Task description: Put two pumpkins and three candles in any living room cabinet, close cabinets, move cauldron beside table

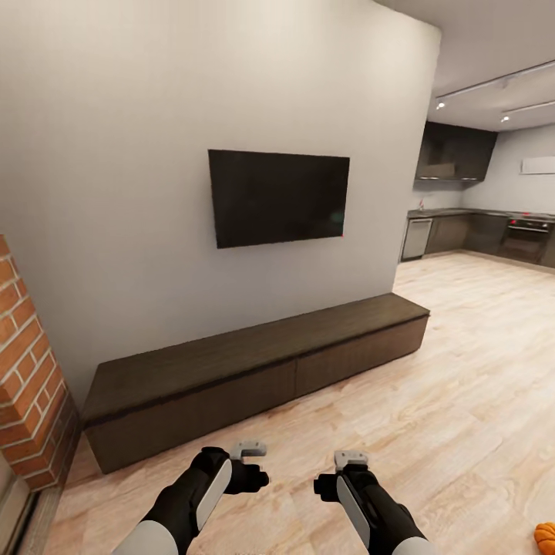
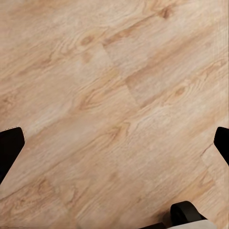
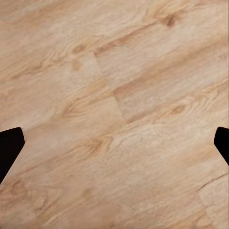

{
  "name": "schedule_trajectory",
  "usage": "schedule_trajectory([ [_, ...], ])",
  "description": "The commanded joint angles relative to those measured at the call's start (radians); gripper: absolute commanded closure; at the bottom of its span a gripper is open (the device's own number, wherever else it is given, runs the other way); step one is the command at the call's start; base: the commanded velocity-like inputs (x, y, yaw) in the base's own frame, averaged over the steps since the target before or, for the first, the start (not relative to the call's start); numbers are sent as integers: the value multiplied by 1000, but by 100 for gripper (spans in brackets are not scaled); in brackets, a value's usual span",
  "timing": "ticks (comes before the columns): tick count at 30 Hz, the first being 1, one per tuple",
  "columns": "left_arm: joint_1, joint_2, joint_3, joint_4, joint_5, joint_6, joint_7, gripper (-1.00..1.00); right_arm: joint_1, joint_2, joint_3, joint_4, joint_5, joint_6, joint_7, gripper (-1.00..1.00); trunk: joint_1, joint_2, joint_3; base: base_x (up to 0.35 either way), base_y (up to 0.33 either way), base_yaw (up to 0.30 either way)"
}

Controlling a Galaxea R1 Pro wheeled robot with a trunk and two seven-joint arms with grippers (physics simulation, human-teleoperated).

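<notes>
Two grippers sit low in my head view, both pointed down at the wood floor. My left gripper and right gripper hang side by side, a gap of bare planks between them. In each wrist view the dark fingertips stand at opposite edges of the picture, so I log both as spread wide with nothing between the fingers: left fingertips, right fingertips. Below each is plain light plank with grain and knots.

Ahead of both grippers, past a strip of floor, runs the cabinet, long, low and dark brown, set against the grey wall. Its drawer fronts sit flush; I see none pulled out. Its flat top carries nothing I can make out. A black TV hangs on the wall above it.

One pumpkin shows at the bottom corner of the head view, on the floor off to the outer side of my right gripper and nearer the robot than its fingers; it is cut by the frame edge.

Brick column stands off to the outer side of my left gripper, beside the cabinet's end. Kitchen units lie far beyond the cabinet on the right-arm side.
</notes>
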Motion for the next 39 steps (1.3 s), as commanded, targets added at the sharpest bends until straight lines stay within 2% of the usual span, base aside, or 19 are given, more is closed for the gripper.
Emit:
schedule_trajectory([
  [1,-1,0,-3,-1,8,4,6,-100,0,-1,5,-2,-11,4,-9,-100,0,-1,-1,-72,-110,293],
  [22,-1,0,-3,-1,8,4,6,-100,0,-1,5,-2,-11,4,-9,-100,0,-1,8,-30,-47,287],
  [28,-1,2,-3,-1,8,4,6,-100,0,-1,5,-2,-11,4,-9,-100,0,-1,8,11,0,51],
  [39,-1,2,-2,-1,8,4,5,-100,0,-1,5,-2,-11,4,-9,-100,0,-1,8,212,-99,1],
])
